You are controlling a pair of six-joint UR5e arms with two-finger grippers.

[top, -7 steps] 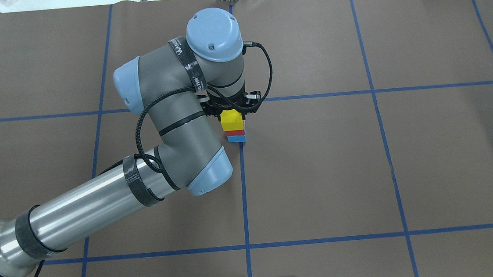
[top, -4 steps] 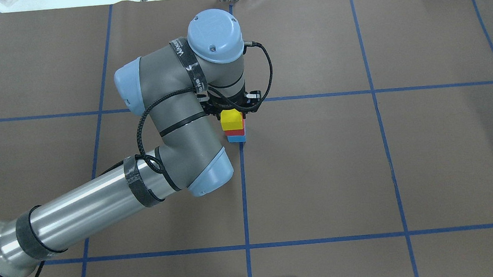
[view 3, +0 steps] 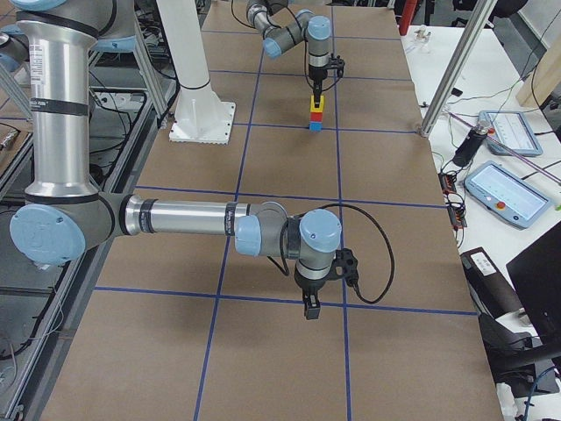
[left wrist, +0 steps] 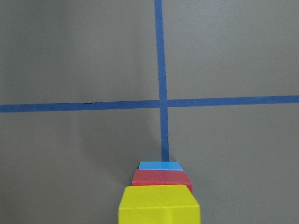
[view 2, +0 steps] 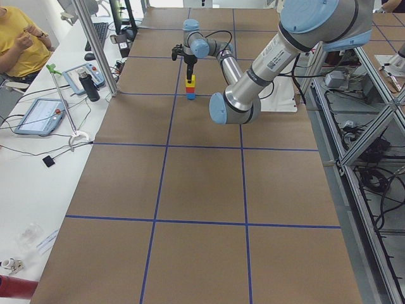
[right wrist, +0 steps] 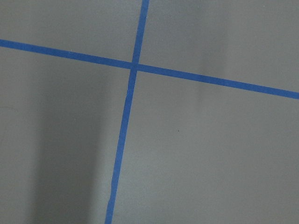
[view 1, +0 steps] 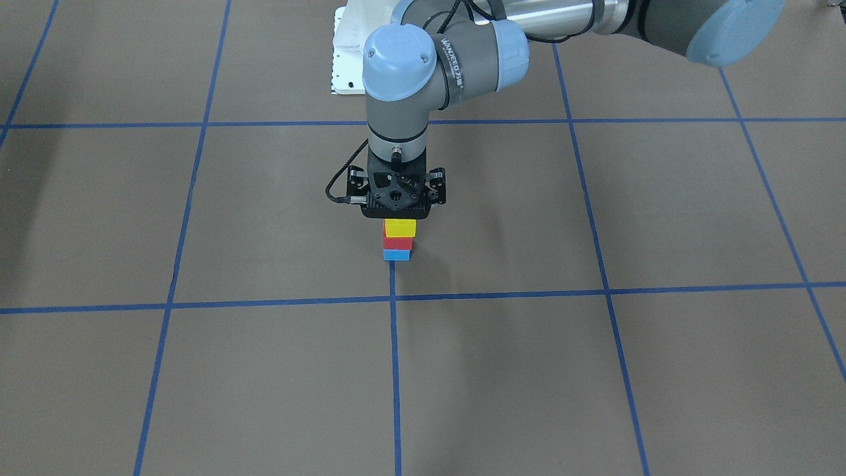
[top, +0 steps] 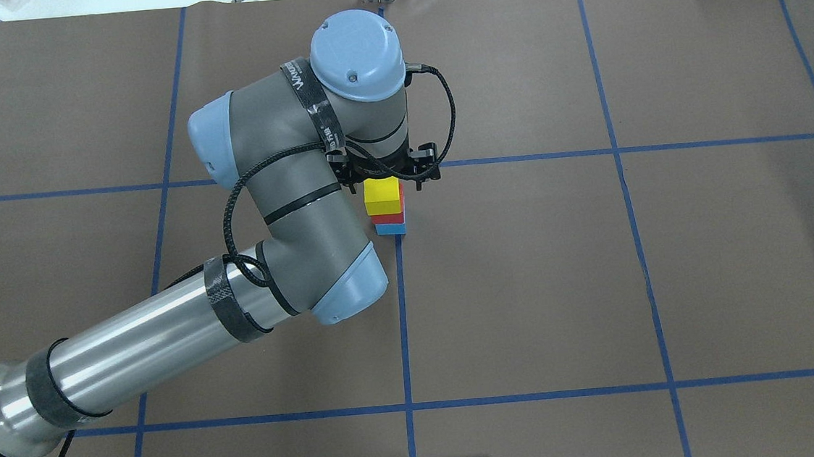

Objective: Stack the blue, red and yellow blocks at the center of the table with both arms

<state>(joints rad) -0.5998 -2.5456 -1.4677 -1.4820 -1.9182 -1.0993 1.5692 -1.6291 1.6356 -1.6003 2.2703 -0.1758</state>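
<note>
Surface: a brown worktop [top: 600, 279] ruled into squares by blue tape.
Left hand: the left hand [view 1: 397, 213] points straight down over the centre, its body right above the yellow block [view 1: 400, 228]. It cannot be told whether it grips the block or is clear of it.
Yellow block: top of the pile, directly beneath the hand and sitting square on the red block [view 1: 398, 243].
Red block: the middle layer, resting on the blue block [view 1: 396, 254].
Blue block: flat on the worktop.
Stack: upright, its long axis vertical and in line with the hand's own axis. It stands just on the robot's side of the central tape cross [left wrist: 161, 102], against the centre line.
Right hand: the right hand [view 3: 309, 307] is well apart, low over another tape crossing and pointing down. Only the side camera shows it, so open or closed cannot be told.
Nearer arm: the left, by far.
Stage: all three colours look placed in order, so the build seems done apart from clearing.
Key relation: the stack lies straight below the hand, so a departure should probably run straight up. Sideways drift could push the yellow block off.
</note>
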